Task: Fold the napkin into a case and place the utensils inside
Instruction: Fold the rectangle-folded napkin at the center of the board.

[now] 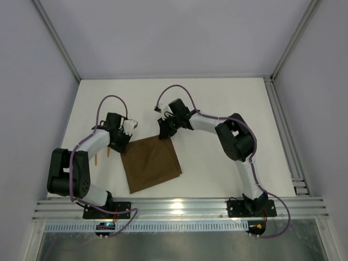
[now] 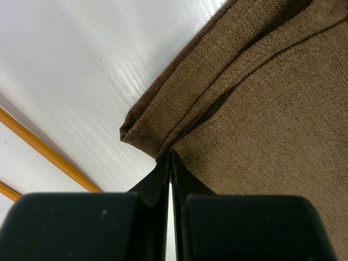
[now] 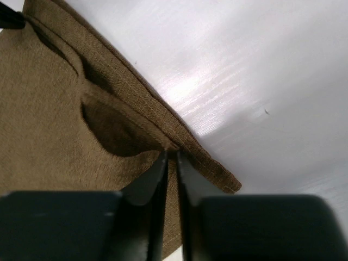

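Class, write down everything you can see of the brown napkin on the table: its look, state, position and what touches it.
The napkin is plain dark brown woven cloth, matte and roughly square. It lies mostly flat on the white table, turned slightly askew. Its far edge shows a hemmed border and puckers up near both far corners, where the left gripper and the right gripper each pinch it.

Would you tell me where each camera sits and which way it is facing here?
Top external: above and behind the bases, looking down at the table; both arms show whole.
Left wrist: on the left gripper, looking along its black fingers at a corner of the napkin and the utensils.
Right wrist: on the right gripper, facing the napkin's other far corner.
Shared: all three see the napkin.
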### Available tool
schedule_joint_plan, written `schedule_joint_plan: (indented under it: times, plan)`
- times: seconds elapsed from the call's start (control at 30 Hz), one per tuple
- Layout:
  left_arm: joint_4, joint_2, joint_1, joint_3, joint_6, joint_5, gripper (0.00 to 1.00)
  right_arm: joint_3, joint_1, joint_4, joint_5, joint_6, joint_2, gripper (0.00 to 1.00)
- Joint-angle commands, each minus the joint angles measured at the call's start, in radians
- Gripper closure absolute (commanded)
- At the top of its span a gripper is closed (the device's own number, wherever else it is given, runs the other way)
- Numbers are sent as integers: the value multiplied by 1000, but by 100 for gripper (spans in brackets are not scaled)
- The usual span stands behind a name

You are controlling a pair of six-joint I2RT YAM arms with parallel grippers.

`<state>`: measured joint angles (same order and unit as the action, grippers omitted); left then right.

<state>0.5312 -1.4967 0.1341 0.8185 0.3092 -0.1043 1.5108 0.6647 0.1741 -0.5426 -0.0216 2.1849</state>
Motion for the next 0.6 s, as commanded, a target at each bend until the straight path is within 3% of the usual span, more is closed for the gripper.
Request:
schedule_joint_plan:
  times: [0.0,0.07,0.57]
  plan:
    - [-17,39,-8,36,-18,-5,100,31,6,27,-20,12,22,89]
    - [-14,49,-10,39,-21,-12,100,14,7,16,-31,18,6,97]
    - [27,112,-14,91,-15,-78,100,-242,-23,-168,12,101,-326,97]
